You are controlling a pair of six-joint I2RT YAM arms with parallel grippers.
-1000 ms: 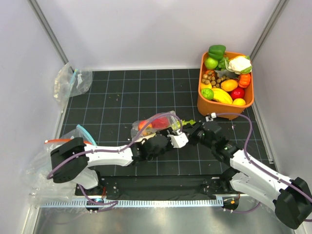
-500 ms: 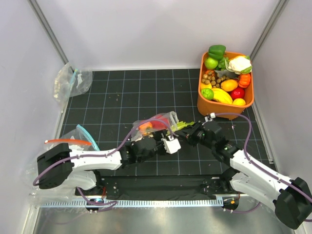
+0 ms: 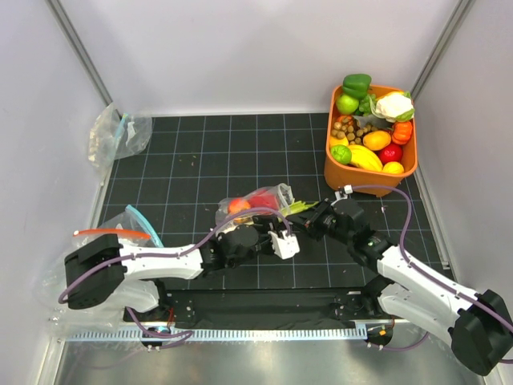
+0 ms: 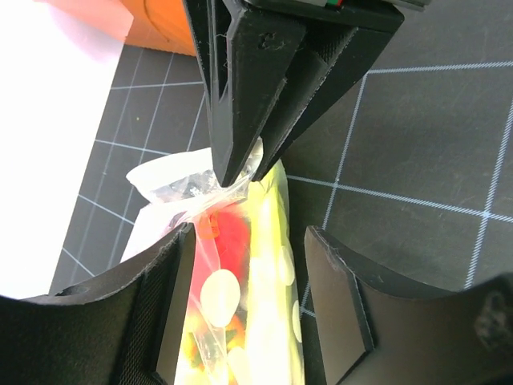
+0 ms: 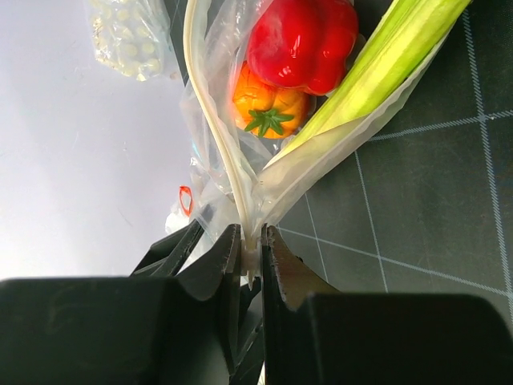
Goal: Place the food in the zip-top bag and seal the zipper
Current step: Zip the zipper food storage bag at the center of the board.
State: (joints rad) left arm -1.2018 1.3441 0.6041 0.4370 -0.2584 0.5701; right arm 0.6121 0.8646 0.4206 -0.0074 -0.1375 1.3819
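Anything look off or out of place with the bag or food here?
Nothing spilled or damaged. The mouth of the zip-top bag gapes, though: the zipper bows away from the side holding the celery stalk, with the corner pinched in the right gripper. The left gripper straddles the bag, open.

The zip-top bag (image 5: pixel 218 56) is thin clear plastic film, shiny and crinkled, printed with flat white dots. Its zipper (image 5: pixel 210 120) is a smooth, milky strip. Inside the bag, the red vegetable (image 5: pixel 303 40) gleams like hard glossy plastic, while the celery stalk (image 5: pixel 385 68) looks duller and finely ribbed. At the bag's edge, the right gripper (image 5: pixel 251 241) has matt black plastic fingers (image 5: pixel 208 273). Under the bag lies a matt black mat (image 3: pixel 200 160).
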